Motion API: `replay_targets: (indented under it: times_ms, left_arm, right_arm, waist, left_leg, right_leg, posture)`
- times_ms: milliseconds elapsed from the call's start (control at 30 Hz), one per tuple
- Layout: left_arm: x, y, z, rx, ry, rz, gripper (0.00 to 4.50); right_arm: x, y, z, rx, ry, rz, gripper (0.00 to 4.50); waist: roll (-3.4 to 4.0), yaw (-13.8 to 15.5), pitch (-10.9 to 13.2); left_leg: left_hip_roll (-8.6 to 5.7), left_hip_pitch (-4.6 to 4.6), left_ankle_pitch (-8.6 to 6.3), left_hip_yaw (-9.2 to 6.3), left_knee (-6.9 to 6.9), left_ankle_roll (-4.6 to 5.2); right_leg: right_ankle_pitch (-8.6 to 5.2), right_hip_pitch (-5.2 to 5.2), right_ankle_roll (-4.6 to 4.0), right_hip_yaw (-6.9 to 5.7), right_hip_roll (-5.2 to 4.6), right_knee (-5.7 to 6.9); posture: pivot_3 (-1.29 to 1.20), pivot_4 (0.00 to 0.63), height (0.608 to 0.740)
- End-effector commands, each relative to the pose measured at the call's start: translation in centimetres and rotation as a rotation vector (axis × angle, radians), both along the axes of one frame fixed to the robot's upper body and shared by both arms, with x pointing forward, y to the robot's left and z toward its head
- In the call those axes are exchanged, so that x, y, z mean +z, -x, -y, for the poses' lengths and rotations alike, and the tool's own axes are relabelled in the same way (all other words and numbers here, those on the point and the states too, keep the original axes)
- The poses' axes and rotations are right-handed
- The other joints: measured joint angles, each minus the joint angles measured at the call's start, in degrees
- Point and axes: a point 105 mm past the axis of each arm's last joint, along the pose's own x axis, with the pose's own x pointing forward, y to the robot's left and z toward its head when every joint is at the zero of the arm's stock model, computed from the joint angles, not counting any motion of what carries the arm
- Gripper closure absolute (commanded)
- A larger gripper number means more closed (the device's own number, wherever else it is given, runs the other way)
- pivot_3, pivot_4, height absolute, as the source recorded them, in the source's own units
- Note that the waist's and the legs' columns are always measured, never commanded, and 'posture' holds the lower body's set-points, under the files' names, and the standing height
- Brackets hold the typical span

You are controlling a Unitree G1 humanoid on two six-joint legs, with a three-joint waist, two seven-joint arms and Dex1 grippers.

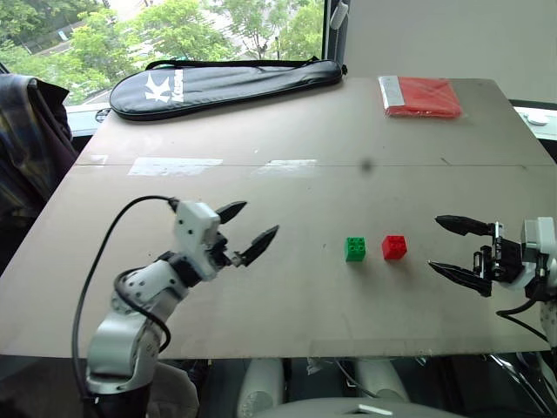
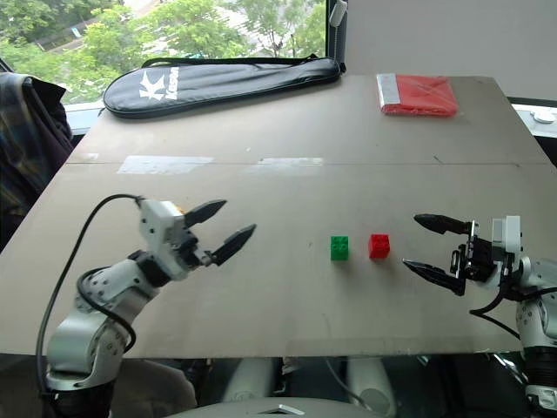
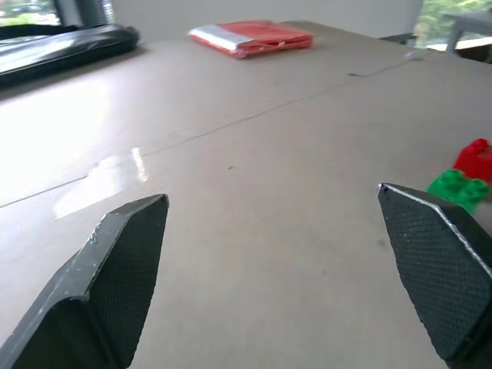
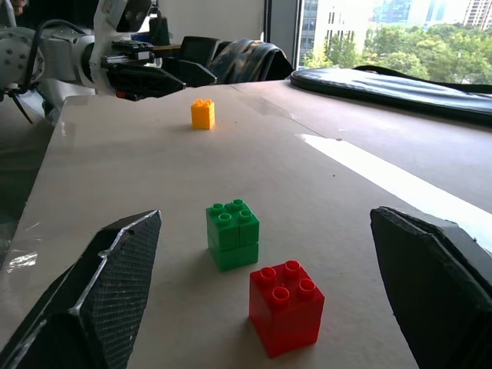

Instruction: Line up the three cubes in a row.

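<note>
The green cube (image 1: 355,249) and the red cube (image 1: 394,247) stand side by side, a small gap apart, right of the table's middle. The yellow cube (image 4: 203,114) stands apart on the left side, next to my left gripper (image 1: 259,219), whose body hides it in the eye views. That gripper is open and empty, held level above the table, pointing toward the far right corner. On the right, my right gripper (image 1: 435,243) is open and empty too, pointing left at the red cube (image 4: 284,306) from a short way off. The green cube (image 4: 232,233) is just past it.
A black racket bag (image 1: 226,85) lies along the far edge. A flat red folded cloth (image 1: 420,96) lies at the far right corner. A jacket (image 1: 26,139) hangs off the table's left side. The table's front edge (image 1: 287,355) runs close below both grippers.
</note>
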Motion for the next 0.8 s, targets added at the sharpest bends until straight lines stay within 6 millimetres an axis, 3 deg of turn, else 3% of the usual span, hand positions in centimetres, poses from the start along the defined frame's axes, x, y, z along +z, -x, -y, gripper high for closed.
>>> replay_targets:
  times_ms: [33, 267, 467, 600, 767, 800]
  left_arm:
    - [0.7, -0.4, -5.3, 0.177, -0.041, 0.06, 0.05]
    - [-1.6, -2.3, -9.6, 0.198, -0.145, 0.019, 0.05]
    - [-3.5, -4.5, -10.2, 0.094, -0.139, -0.053, 0.05]
    - [-4.9, -4.8, -10.1, 0.012, -0.153, -0.121, 0.05]
    - [-5.2, -5.8, -10.7, 0.002, -0.166, -0.139, 0.05]
    - [-5.3, -6.0, -10.7, -0.001, -0.167, -0.139, 0.28]
  right_arm:
    - [0.8, -0.3, -0.2, 0.029, -0.007, 0.026, 0.0]
    - [0.9, -0.6, -0.7, 0.051, -0.007, 0.029, 0.0]
    - [0.9, -0.5, -0.8, 0.048, -0.006, 0.031, 0.0]
    - [1.1, -0.1, -0.9, 0.05, -0.006, 0.032, 0.0]
    - [1.1, 0.4, -1.0, 0.071, 0.001, 0.021, 0.0]
    - [1.0, 0.5, -1.0, 0.077, 0.004, 0.019, 0.0]
  waist:
    - [0.0, 0.0, 0.0]
    - [-0.02, 0.7, 0.0]
    - [-0.03, 1.2, 0.0]
    - [-0.03, 1.2, 0.0]
    - [-0.03, 1.3, 0.0]
    - [-0.03, 1.3, 0.0]
  left_leg:
    - [0.0, 0.01, 0.0, 0.06, 0.0, 0.0]
    - [-0.02, -0.03, 0.0, 0.4, 0.01, 0.0]
    - [-0.01, -0.05, -0.01, 0.44, 0.0, 0.01]
    - [0.0, -0.05, -0.02, 0.49, 0.0, 0.02]
    - [0.02, -0.09, -0.03, 0.48, 0.0, 0.02]
    - [0.02, -0.09, -0.03, 0.48, 0.0, 0.02]
  right_leg:
    - [0.0, 0.0, -0.01, -0.02, 0.0, 0.0]
    - [0.02, 0.01, -0.04, 0.0, -0.04, -0.07]
    - [0.03, -0.01, -0.04, -0.03, -0.06, -0.07]
    - [0.03, -0.03, -0.03, -0.01, -0.06, -0.07]
    - [0.11, -0.07, 0.1, -0.04, -0.06, -0.06]
    - [0.11, -0.06, 0.1, -0.04, -0.06, -0.05]
  posture:
    - [0.0, 0.15, 0.708]
    - [0.0, 0.15, 0.708]
    - [0.0, 0.15, 0.708]
    - [0.0, 0.15, 0.708]
    - [0.0, 0.15, 0.708]
    - [0.0, 0.15, 0.708]
